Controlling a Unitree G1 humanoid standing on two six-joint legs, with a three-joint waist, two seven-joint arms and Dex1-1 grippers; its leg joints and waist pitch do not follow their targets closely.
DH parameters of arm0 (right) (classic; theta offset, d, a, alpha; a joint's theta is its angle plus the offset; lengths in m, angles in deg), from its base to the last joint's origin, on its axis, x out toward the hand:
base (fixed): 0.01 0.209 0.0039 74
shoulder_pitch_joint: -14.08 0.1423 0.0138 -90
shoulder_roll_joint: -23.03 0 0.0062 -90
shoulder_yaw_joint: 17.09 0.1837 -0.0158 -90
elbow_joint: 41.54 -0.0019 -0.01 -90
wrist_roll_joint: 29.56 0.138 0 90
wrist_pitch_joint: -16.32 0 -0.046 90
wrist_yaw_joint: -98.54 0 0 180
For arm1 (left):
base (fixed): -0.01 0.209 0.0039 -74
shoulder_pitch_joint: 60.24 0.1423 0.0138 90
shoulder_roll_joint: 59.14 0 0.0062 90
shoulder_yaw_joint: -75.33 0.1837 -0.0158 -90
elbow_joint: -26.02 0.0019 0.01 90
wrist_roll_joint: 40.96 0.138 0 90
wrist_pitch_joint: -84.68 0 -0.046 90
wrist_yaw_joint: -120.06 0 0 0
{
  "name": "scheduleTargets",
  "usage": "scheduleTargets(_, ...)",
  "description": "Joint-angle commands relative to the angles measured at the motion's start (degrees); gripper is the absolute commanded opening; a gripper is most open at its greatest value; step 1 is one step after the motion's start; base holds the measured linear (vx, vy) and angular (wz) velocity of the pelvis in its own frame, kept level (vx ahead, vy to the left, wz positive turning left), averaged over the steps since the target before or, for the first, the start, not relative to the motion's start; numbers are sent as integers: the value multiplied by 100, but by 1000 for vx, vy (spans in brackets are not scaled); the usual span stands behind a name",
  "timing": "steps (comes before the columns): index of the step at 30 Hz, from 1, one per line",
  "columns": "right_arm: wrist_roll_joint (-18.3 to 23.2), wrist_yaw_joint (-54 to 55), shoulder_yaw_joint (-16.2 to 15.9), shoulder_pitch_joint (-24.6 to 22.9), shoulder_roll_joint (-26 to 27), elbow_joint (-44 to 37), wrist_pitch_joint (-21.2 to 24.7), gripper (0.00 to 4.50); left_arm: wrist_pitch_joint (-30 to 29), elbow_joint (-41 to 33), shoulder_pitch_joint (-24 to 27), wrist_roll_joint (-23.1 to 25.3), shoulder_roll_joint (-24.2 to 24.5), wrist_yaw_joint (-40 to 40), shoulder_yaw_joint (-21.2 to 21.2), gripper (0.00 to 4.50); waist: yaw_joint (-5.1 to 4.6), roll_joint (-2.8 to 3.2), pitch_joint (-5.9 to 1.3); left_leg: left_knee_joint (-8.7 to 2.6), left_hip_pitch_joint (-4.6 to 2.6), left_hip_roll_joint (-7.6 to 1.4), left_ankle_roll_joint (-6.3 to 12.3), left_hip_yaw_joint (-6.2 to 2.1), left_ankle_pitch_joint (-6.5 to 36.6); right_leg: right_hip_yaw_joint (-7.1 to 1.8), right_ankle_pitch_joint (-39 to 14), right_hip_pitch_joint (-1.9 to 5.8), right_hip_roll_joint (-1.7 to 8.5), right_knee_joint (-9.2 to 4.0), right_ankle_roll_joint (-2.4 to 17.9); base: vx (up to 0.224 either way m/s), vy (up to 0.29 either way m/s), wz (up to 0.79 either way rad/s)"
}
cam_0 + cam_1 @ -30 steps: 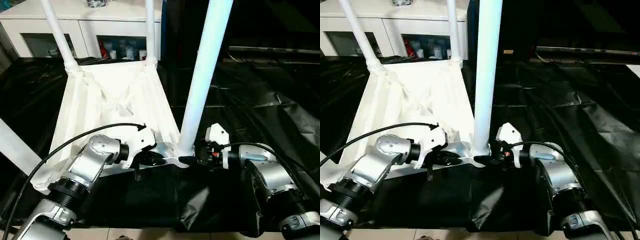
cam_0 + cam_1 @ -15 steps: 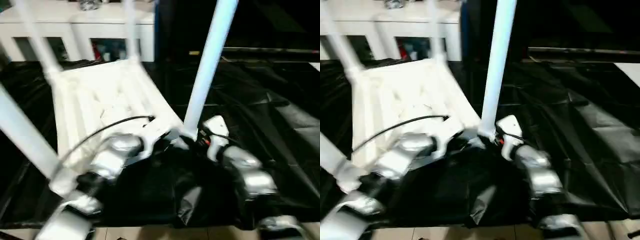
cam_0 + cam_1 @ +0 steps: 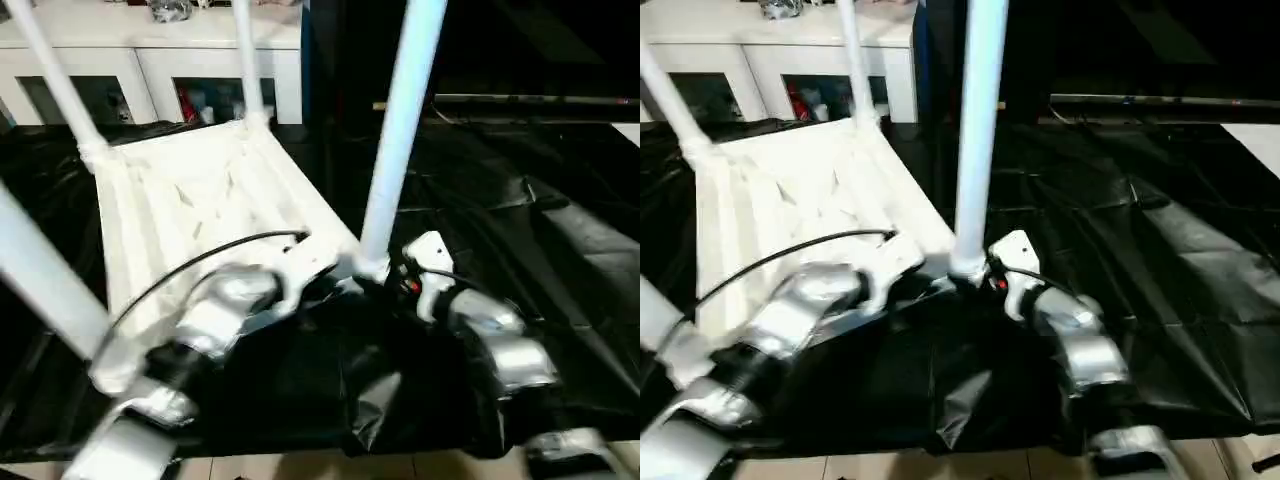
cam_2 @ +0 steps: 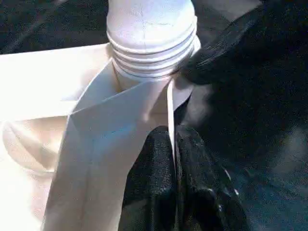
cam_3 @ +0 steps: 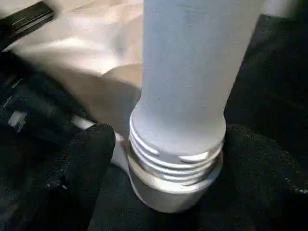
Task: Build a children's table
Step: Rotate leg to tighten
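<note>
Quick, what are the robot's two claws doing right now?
Left gripper: shut, pinching a thin rib of the tabletop.
Right gripper: open, its fingers on either side of the leg at its base.

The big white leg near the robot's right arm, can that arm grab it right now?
Probably yes. The right tool has one black finger on each side of the leg, down by its threaded base.

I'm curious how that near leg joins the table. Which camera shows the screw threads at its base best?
The right wrist view: the near leg's threads sit close up between the right gripper's open fingers. The left wrist view shows them too, above the left gripper pinching a tabletop rib. The head views show the base too small to make out threads.
</note>
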State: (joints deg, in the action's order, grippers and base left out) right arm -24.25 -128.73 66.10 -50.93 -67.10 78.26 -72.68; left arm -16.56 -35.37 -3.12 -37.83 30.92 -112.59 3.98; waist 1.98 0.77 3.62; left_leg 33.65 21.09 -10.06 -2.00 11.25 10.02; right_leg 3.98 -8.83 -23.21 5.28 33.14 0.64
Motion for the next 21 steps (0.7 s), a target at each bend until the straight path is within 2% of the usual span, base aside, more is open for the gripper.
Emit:
scheduleTargets(1, 140, -469, -139, 21, -72, -238, -1, 390, 173, -181, 139, -184, 66, -463, 159, 0, 53, -67, -402, -411, -53, -298, 338, -153, 1705, -235, -2159, 244, 348, -421, 1069, 0, 0, 0)
scheduleTargets(2, 174, -745, -142, -2, -234, -297, -5, 390, 159, -343, 235, -291, 199, -729, 161, 0, 60, -71, -404, -409, -74, -306, 333, -142, 1692, -239, -2047, 227, 337, -409, 1139, 0, 0, 0)
scheduleTargets(3, 205, -892, -140, -15, -312, -334, 7, 390, 129, -430, 283, -348, 265, -855, 159, 0, 79, -70, -419, -408, -65, -315, 345, -149, 1620, -241, -1887, 257, 343, -368, 1194, 0, 0, 0)
scheduleTargets(5, 297, -1187, -138, -40, -463, -428, 28, 390, 41, -708, 425, -557, 421, -1240, 148, 0, 119, -58, -422, -402, -83, -331, 373, -131, 1468, -250, -1639, 247, 340, -344, 1286, 0, 0, 0)
scheduleTargets(8, 352, -1364, -188, -53, -508, -476, 45, 390, -102, -916, 520, -687, 496, -1451, 152, 0, 176, -57, -432, -390, -95, -333, 400, -106, 1310, -254, -1356, 240, 325, -296, 1400, 0, 0, 0)
scheduleTargets(12, 354, -1499, -290, -82, -511, -510, 56, 390, -155, -1032, 575, -721, 516, -1522, 156, 0, 181, -62, -420, -397, -68, -324, 364, -118, 1319, -255, -1514, 262, 337, -309, 1341, 0, 0, 0)
scheduleTargets(13, 337, -1533, -325, -92, -504, -505, 48, 355, -151, -1038, 579, -718, 513, -1523, 156, 0, 179, -69, -420, -397, -69, -321, 354, -117, 1340, -254, -1564, 263, 336, -315, 1324, 0, 0, 0)
scheduleTargets(16, 320, -1600, -388, -103, -442, -466, 81, 350, -139, -1024, 567, -672, 502, -1490, 145, 0, 177, -68, -415, -403, -73, -315, 297, -126, 1422, -254, -1811, 258, 342, -342, 1226, 0, 0, 0)
scheduleTargets(17, 326, -1599, -386, -102, -436, -463, 93, 321, -139, -1020, 563, -666, 501, -1483, 144, 0, 173, -71, -414, -406, -73, -315, 283, -128, 1425, -255, -1822, 255, 336, -342, 1210, 0, 0, 0)
scheduleTargets(19, 361, -1580, -371, -86, -406, -437, 131, 312, -139, -1008, 555, -640, 514, -1467, 142, 0, 180, -50, -413, -404, -81, -312, 273, -128, 1434, -259, -1820, 249, 334, -343, 1210, 0, 0, 0)
scheduleTargets(21, 369, -1569, -369, -82, -390, -424, 131, 290, -144, -955, 537, -570, 513, -1375, 125, 0, 172, -58, -417, -410, -75, -315, 254, -132, 1454, -255, -1809, 253, 333, -342, 1202, 0, 0, 0)
